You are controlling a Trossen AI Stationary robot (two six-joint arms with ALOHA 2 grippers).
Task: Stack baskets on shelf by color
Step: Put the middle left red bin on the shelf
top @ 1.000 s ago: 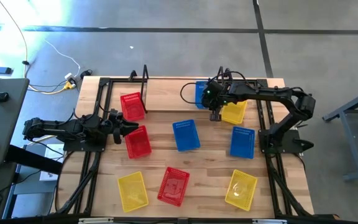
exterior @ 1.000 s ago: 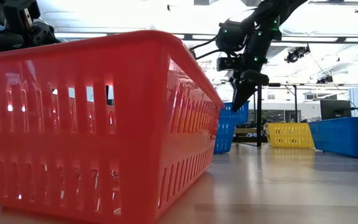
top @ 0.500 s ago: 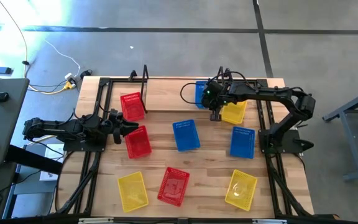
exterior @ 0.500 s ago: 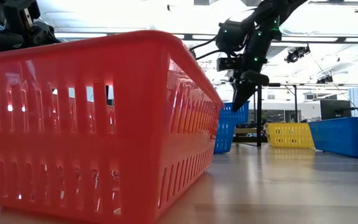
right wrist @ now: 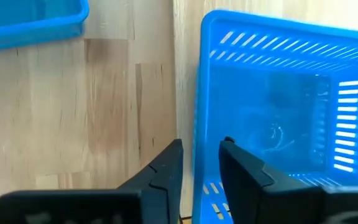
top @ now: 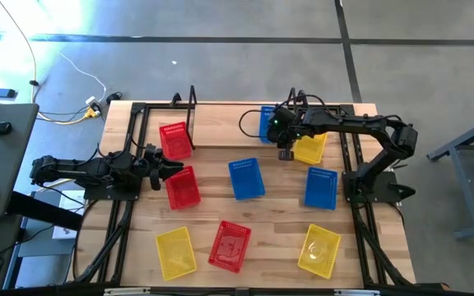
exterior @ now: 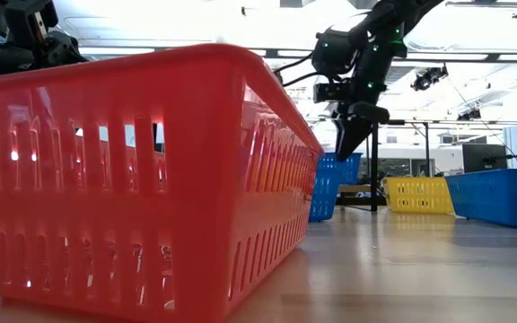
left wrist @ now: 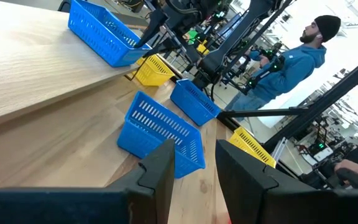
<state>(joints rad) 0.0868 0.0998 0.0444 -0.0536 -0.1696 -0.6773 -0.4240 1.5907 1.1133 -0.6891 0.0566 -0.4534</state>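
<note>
Nine mesh baskets show in the high view. On the table a red basket (top: 174, 140) stands beside the shelf's left end, and on the shelf a blue basket (top: 265, 123) at its right end. My right gripper (top: 285, 153) points down over that blue basket (right wrist: 272, 118), slightly open, with the basket's near rim (right wrist: 199, 93) in line with the gap between its fingers. In the low view the right gripper (exterior: 344, 148) ends about level with the basket's top (exterior: 335, 179). My left gripper (top: 161, 171) waits open beside a red basket (top: 182, 187) on the table. My right gripper points down at the blue basket's near rim (right wrist: 199, 124), one finger (right wrist: 169, 162) on the outside and one finger (right wrist: 232, 158) over the inside. I cannot tell whether either finger touches the rim. The basket rests on the shelf board.
On the table lie two more blue baskets (top: 245, 178) (top: 321, 187), three yellow baskets (top: 309, 148) (top: 175, 251) (top: 319, 249) and three red baskets. One red basket (top: 230, 245) fills the low view's left. A person in a blue hoodie (left wrist: 297, 56) stands beyond the table.
</note>
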